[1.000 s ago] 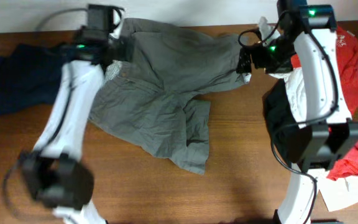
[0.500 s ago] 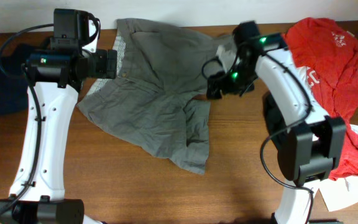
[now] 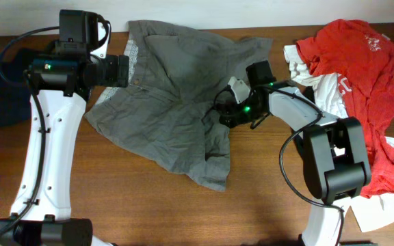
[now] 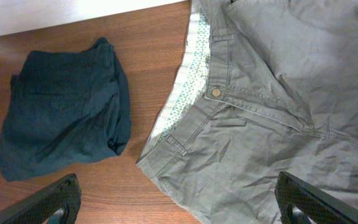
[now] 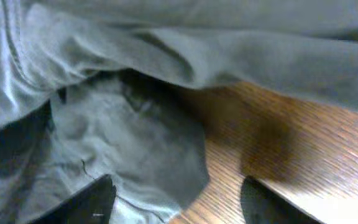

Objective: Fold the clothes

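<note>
Shorts [image 3: 176,102], grey-olive, lie spread and creased on the surface [image 3: 149,212], top centre, waistband toward my left arm and one leg stretching right along the back, the other down toward the middle.

Left wrist view adds what overhead can't resolve: pale patterned waistband lining [image 4: 188,87] turned out, and a button [image 4: 215,92] at the fly. Same view shows the navy piece [image 4: 61,118] as a rough folded bundle, just beside the waistband, wood showing between them.

Left hand [image 3: 117,70] hovers over the waistband edge. Its fingers [image 4: 61,199] are spread wide at the frame's bottom corners, gripping nothing.

Right hand [image 3: 228,113] is low at the inner edge of the shorts. Overhead hides the tips. Right wrist view shows the fingers [image 5: 89,202] apart, with a loose fold of shorts cloth [image 5: 135,143] lying between them on the wood, not pinched.

Only overhead shows the pile at far right: red T-shirt [image 3: 361,75] over a white piece [image 3: 323,85], only a narrow gap from the shorts at the back.
</note>
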`<state>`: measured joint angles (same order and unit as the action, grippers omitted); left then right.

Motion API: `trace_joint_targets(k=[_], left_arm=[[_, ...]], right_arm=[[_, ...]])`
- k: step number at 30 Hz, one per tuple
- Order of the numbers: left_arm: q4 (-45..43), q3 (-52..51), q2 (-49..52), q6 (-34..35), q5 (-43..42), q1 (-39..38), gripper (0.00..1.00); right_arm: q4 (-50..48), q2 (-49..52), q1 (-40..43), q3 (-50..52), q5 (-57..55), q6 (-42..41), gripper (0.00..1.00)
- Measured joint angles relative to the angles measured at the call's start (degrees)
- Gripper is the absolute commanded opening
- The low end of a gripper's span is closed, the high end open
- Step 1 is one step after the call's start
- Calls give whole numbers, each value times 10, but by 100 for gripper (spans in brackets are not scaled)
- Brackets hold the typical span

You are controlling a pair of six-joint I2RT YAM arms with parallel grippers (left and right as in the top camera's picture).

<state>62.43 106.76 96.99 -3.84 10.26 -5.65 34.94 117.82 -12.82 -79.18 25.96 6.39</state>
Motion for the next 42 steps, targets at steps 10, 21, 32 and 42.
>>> trace_joint_targets(k=[10, 21, 32, 42], left_arm=[[0, -6, 0, 0, 0, 0, 99], [-3, -24, 37, 0, 0, 2, 99], [-8, -26, 46, -17, 0, 6, 99], [11, -28, -1, 5, 0, 15, 99]], right_arm=[[7, 0, 12, 3, 15, -21, 4], [37, -2, 183, 3, 12, -29, 4], [198, -11, 250, -56, 5, -17, 85], [372, -238, 249, -205, -5, -23, 85]])
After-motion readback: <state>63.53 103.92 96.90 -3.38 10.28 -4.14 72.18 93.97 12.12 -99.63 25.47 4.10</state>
